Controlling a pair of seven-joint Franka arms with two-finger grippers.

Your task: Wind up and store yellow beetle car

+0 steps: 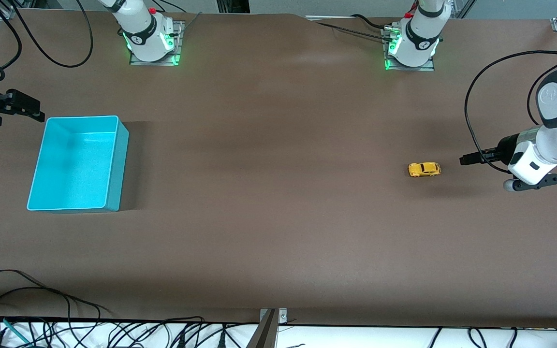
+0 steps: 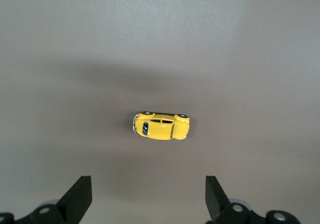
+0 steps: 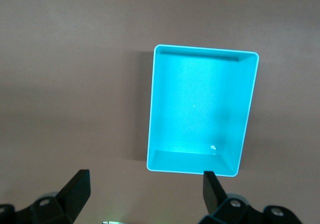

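The yellow beetle car point(image 1: 424, 169) stands on its wheels on the brown table, toward the left arm's end. In the left wrist view the car point(image 2: 161, 125) lies apart from my left gripper point(image 2: 148, 196), which is open and empty. In the front view my left gripper point(image 1: 464, 159) hovers over the table beside the car, without touching it. My right gripper point(image 1: 34, 112) is open and empty over the table at the right arm's end, beside the turquoise bin point(image 1: 78, 159). The right wrist view shows the bin point(image 3: 197, 104) holding nothing, with my right gripper point(image 3: 145, 196) clear of its rim.
Black cables point(image 1: 41, 43) hang near the right arm's base and trail along the table edge nearest the front camera. The two arm bases point(image 1: 153, 36) stand at the edge farthest from it. A wide stretch of brown table point(image 1: 269, 169) separates the car and the bin.
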